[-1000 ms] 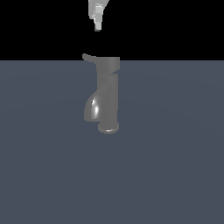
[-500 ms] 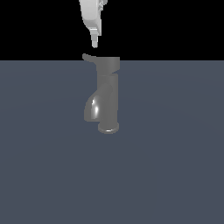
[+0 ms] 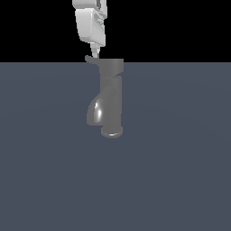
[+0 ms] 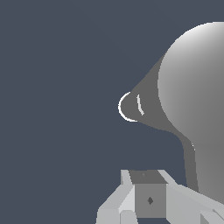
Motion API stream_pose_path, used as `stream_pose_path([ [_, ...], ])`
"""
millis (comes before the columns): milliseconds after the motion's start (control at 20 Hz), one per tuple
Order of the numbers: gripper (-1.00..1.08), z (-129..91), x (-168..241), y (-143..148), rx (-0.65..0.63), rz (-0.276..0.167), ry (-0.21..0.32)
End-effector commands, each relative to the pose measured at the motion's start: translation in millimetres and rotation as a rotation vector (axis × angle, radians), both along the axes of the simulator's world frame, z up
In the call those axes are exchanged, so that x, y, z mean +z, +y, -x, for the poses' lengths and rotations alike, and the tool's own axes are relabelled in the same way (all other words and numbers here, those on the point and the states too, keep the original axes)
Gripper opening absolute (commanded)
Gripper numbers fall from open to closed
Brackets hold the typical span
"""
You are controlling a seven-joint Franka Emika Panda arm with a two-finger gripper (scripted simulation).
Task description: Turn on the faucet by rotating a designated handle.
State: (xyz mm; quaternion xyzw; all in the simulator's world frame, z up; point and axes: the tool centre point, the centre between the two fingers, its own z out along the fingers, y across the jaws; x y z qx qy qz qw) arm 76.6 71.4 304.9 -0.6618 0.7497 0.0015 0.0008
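Observation:
The grey glossy faucet (image 3: 110,101) stands upright on the dark floor, its curved spout (image 3: 94,113) pointing toward the exterior view's left. The thin handle (image 3: 91,60) sticks out from the top cap, also toward that left. My white gripper (image 3: 94,52) reaches down beside the handle, its fingertips hidden behind it in the exterior view. Its fingers look pressed together, holding nothing. In the wrist view the round cap (image 4: 197,105) fills one side, the spout (image 4: 131,107) shows beyond it, and the handle (image 4: 189,164) runs toward the gripper (image 4: 148,199).
A flat dark blue-grey floor (image 3: 180,180) surrounds the faucet on all sides. Black background lies behind the gripper. No other objects show.
The gripper has come down from the top edge of the exterior view to beside the handle, its fingertips behind it. The faucet and handle have not moved.

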Motion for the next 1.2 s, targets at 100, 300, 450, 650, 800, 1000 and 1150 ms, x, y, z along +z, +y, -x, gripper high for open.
stream_pose_path([
  [100,-1.00,-4.4,-6.2,2.4,-0.031,0.003,-0.001],
  [300,-1.00,-5.2,-7.3,2.8,-0.037,0.003,-0.001],
  [450,-1.00,-5.0,-7.4,2.9,-0.035,0.003,0.000],
  [650,-1.00,5.8,-7.4,7.8,-0.035,0.003,0.000],
  [800,-1.00,14.1,-7.5,11.6,-0.035,0.003,0.000],
  [1000,-1.00,25.5,-7.5,16.9,-0.035,0.003,0.000],
  [1150,-1.00,34.2,-7.4,20.6,-0.036,0.003,-0.001],
])
